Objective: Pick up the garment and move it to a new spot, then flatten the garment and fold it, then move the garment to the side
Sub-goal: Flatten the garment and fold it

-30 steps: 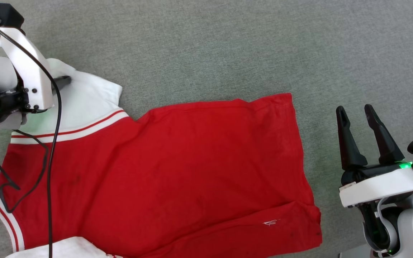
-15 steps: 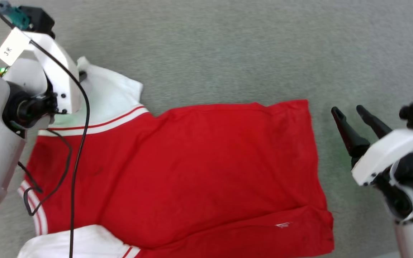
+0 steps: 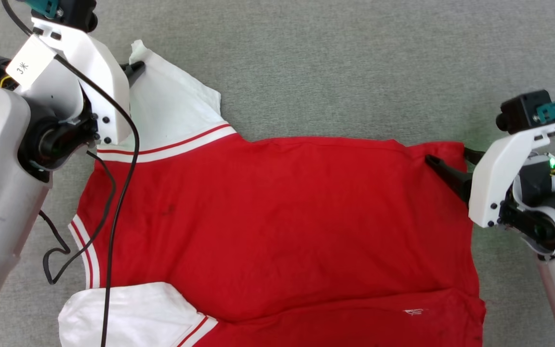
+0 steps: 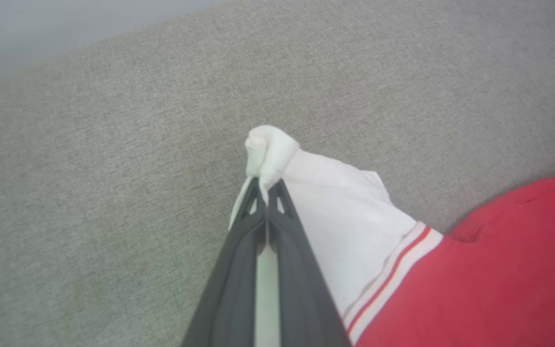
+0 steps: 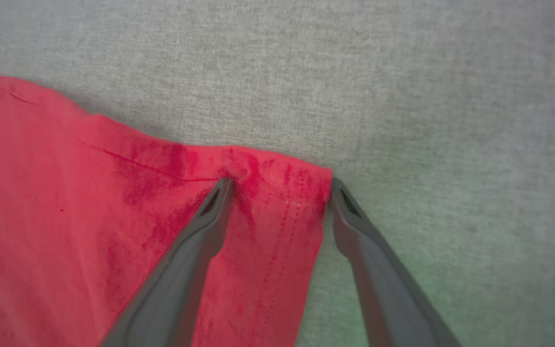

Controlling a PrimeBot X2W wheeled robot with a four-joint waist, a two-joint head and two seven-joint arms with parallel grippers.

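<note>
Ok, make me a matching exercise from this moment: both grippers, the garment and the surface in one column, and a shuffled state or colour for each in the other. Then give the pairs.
Column one
1. left gripper
2. right gripper
3. garment
4. surface

Column two
A. open, jaws astride the red hem corner
B. grey, lying under everything
C. shut on the white sleeve tip
D. mostly red, spread out flat

Pairs: 1-C, 2-A, 3-D, 4-B
</note>
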